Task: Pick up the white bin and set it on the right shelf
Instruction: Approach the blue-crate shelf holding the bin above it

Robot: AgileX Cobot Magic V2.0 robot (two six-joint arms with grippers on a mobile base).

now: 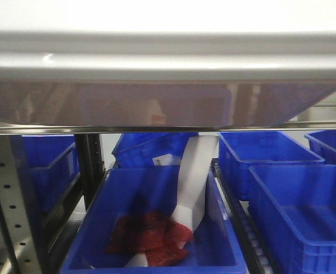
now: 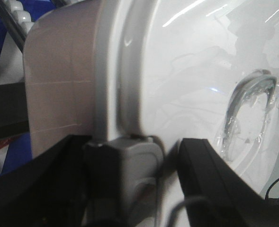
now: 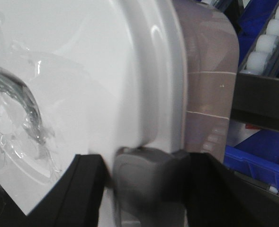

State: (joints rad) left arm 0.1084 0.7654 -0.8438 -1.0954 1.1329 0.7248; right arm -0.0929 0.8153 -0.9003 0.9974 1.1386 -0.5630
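We see the white bin [image 1: 156, 103] held across the 12 o'clock band of the front view. Its lid [image 1: 168, 23] faces up, its long axis runs from 9 to 3 o'clock, and its base sits just above the steel rail of the right shelf [image 1: 36, 131]. We cannot make out any contents through its cloudy wall. At 6 o'clock a blue crate [image 1: 122, 188] holds a red bundle [image 1: 150, 237] and a white strip [image 1: 193, 177]. A white label [image 1: 168, 160] behind it is too blurred to read. The left tool [image 2: 170, 161] is clamped on the bin's rim, and so is the right tool [image 3: 110, 170].
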